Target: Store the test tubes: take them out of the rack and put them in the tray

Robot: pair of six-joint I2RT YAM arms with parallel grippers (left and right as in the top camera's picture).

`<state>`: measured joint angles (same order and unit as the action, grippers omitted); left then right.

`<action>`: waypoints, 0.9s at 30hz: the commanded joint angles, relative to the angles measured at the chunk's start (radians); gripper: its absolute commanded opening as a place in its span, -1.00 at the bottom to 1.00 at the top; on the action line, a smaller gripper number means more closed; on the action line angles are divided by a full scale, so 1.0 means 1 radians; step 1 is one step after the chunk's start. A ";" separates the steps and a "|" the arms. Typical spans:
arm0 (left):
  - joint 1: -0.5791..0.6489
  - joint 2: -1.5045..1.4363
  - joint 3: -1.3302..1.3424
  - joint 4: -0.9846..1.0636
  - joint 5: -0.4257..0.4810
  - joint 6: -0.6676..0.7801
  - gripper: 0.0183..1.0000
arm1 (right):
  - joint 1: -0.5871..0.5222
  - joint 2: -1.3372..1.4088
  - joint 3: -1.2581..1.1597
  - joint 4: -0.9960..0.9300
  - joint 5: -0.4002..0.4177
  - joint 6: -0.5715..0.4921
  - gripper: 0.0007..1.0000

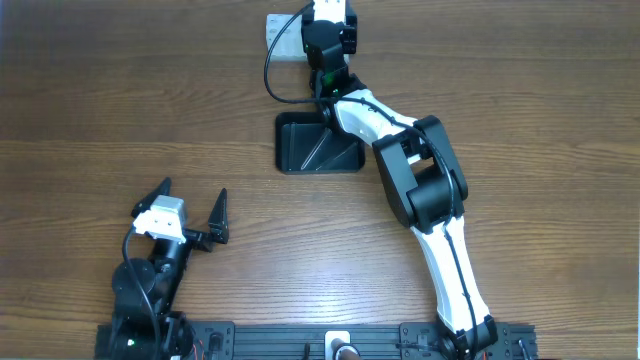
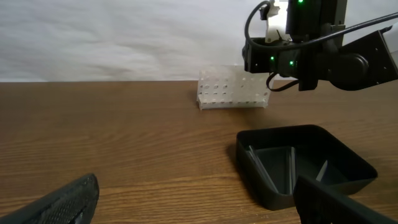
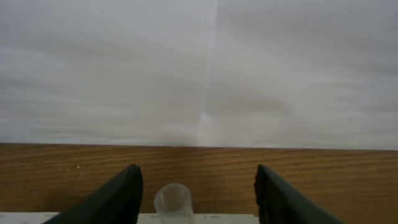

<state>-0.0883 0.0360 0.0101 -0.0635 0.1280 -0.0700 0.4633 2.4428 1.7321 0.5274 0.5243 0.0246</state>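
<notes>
Wood-grain table (image 1: 100,100), brown, carries all items. Reference for positions is the black tray (image 1: 281,145).

Item 1, left gripper (image 1: 194,192): well apart from the tray, to its left and on the arm-base side, over bare table. Jaws are spread wide with nothing between them. Its wrist view looks toward the tray and past it.

Item 2, tray: shallow, black, roughly square with raised walls, sitting flat on the table. Inside, clear tubes (image 2: 273,167) lie on its floor, angled against one another. At least two; exact count cannot be told.

Item 3, rack (image 2: 233,88): clear plastic block with rows of holes. It stands on the table beyond the tray, on the side away from the arm bases, near the tray but not touching it.

Item 4, right gripper (image 3: 198,183): the right arm crosses above the tray's far right corner, and the gripper hangs over the rack. Jaws are parted wide. One test tube (image 3: 173,202), clear and upright with its open mouth up, stands in the rack between the two fingers (image 3: 118,196), closer to one than the other. A gap shows on both sides, so it is not gripped.
</notes>
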 commanded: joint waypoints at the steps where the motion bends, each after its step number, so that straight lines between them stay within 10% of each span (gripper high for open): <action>1: 0.006 -0.010 -0.005 -0.002 0.013 0.018 0.99 | -0.005 0.021 0.029 0.004 -0.035 0.005 0.04; 27: 0.006 -0.010 -0.004 -0.002 0.013 0.018 1.00 | -0.003 0.039 0.029 -0.004 -0.064 0.042 -0.25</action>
<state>-0.0883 0.0360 0.0101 -0.0635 0.1280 -0.0700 0.4633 2.4622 1.7321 0.5228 0.4854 0.0490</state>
